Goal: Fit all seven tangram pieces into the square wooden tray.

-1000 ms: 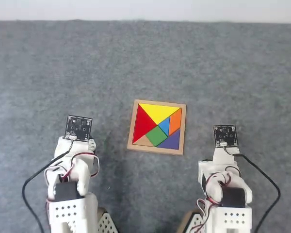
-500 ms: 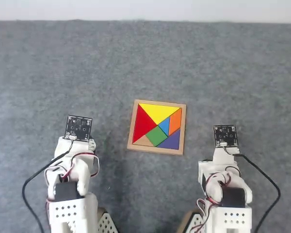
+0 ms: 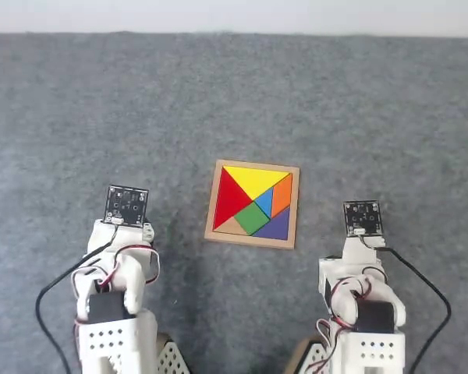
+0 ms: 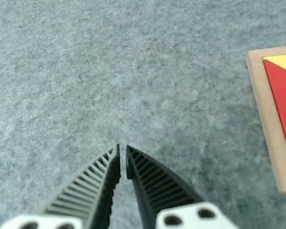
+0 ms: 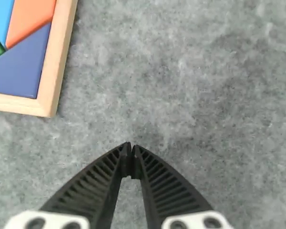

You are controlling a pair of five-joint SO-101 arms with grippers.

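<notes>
Wooden tray [image 3: 211, 204] lies mid-tabletop [image 3: 140, 101] with all seven tangram pieces [image 3: 253, 204] fitted inside; the left gripper [image 4: 123, 157] sits at the tray's 8 o'clock, jaws almost touching and empty, the right gripper [image 5: 130, 160] at 4 o'clock, likewise pressed together

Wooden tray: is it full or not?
Cannot tell: six coloured pieces lie in the tray, but the tan corner triangle may be piece or bare wood.
</notes>
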